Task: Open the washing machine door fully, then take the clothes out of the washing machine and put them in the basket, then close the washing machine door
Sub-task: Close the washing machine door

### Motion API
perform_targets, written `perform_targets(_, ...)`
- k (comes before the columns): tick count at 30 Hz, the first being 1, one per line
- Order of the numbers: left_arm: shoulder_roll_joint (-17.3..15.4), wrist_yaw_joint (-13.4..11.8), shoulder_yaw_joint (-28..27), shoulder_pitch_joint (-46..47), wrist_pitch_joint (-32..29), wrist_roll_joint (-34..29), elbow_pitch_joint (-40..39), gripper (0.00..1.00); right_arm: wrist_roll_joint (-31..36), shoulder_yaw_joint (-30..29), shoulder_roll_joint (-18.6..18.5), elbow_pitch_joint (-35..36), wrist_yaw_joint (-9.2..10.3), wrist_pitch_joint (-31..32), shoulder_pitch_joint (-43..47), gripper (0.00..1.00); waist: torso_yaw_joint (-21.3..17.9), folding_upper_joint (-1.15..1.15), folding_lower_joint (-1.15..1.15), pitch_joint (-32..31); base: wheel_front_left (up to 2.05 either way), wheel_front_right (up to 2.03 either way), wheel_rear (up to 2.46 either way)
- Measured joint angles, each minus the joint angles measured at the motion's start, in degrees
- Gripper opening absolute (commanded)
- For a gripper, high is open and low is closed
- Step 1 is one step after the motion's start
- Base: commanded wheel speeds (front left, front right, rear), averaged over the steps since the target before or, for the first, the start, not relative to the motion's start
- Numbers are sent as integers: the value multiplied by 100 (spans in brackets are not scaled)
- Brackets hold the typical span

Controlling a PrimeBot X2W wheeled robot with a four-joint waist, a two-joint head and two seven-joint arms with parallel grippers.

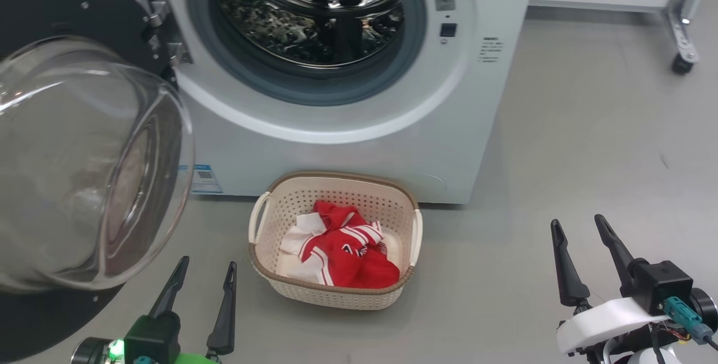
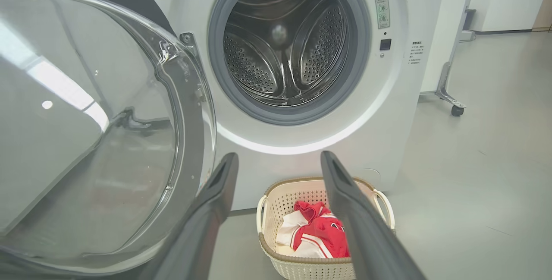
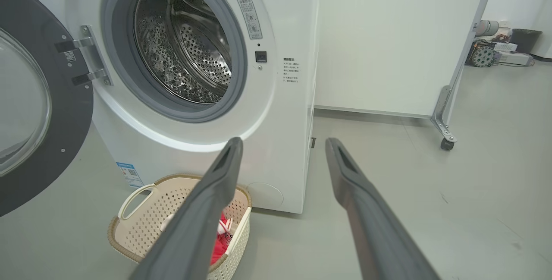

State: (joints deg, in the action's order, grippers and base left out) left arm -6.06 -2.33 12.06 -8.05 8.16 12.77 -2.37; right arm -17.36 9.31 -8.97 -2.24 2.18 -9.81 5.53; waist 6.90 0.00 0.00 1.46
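Observation:
The white washing machine (image 1: 359,145) stands ahead, its steel drum (image 1: 308,10) showing no garment inside. Its round black door (image 1: 84,156) with the bulging glass window is swung wide open to the left. On the floor before the washer sits the cream basket (image 1: 335,291) holding the red and white clothes (image 1: 345,252). My left gripper (image 1: 207,266) is open, low at the left, just below the door's glass. My right gripper (image 1: 578,224) is open at the lower right, well clear of the basket. The left wrist view looks at the drum (image 2: 286,42), basket (image 2: 276,211) and clothes (image 2: 321,234).
A white partition on a metal leg with a caster (image 1: 681,64) stands at the back right. Grey floor (image 1: 589,145) lies open to the right of the washer. The open door (image 2: 86,120) crowds the left side. Boxes and gear (image 3: 500,49) sit far behind in the right wrist view.

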Motion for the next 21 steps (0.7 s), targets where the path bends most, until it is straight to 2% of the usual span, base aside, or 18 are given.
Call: perform_targets(21, 18, -98, -92, 0, 100, 0, 38, 100, -10, 113, 4, 4, -10, 56, 96, 100, 1602, 0, 0, -96, 0, 0, 0)
